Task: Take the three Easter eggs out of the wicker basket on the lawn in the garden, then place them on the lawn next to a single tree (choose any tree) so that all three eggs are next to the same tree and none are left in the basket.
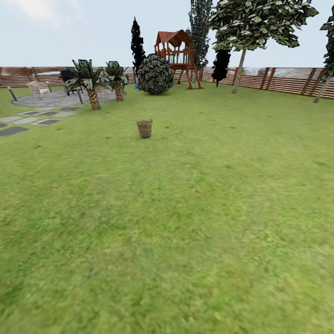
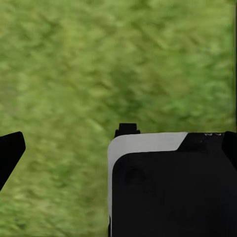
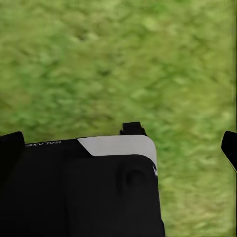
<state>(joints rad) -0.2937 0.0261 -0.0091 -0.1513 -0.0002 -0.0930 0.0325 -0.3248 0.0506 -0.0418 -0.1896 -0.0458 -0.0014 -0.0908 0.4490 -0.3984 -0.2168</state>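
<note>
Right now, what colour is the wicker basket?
Tan-brown woven twigs; the wicker basket stands on the green lawn. Head view shows it best.

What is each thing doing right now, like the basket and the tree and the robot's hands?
wicker basket: standing upright on the lawn, far ahead; its inside can't be seen from here.
lawn: flat green grass around the basket.
tree: upright near the fence, beyond the basket.
play tower: standing by the fence.
left hand: hanging over grass, holding nothing I can see.
right hand: hanging over grass, holding nothing I can see.
</note>
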